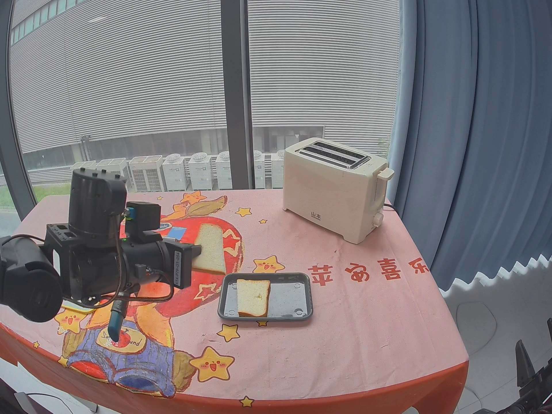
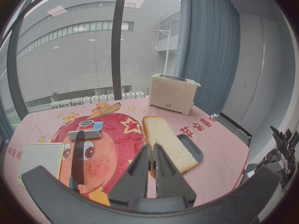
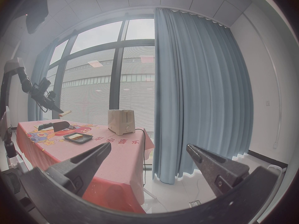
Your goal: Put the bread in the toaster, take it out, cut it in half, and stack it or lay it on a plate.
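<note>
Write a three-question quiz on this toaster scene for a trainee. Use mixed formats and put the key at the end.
1. True or false: the toaster stands on the tray.
2. Pick one. The right gripper is: A open and holding nothing; B shut on a knife; C shut on a plate.
3. Fill in: the left gripper is shut on a ____.

Key: 1 false, the toaster stands on the table behind the tray; 2 A; 3 bread slice.
</note>
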{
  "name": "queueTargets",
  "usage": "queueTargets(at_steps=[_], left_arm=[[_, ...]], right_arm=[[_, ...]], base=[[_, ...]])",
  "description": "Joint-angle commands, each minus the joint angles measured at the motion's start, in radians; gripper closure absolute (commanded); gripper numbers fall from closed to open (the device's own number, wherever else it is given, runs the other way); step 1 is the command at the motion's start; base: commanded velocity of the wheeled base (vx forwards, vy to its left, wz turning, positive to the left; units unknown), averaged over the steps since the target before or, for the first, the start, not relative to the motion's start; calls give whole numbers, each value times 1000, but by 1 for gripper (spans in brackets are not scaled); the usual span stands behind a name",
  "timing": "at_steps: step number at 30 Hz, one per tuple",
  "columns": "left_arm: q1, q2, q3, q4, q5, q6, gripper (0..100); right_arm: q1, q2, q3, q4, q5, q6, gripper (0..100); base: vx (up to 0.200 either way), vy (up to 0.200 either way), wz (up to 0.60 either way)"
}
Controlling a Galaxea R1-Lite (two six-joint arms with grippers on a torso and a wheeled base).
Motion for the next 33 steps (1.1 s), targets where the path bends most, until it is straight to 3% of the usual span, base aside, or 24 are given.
queueTargets(at_steps=[1,8,33], left_arm=[[1,65,-69,33,-3,0,100],[-1,124,-169,150,-10,0,100],[-22,259,-185,141,-13,-6,100]], right_arm=[[0,-13,18,0,0,0,0],[0,-13,18,0,0,0,0],[0,-13,18,0,0,0,0]], base=[[0,0,0],[0,0,0],[0,0,0]])
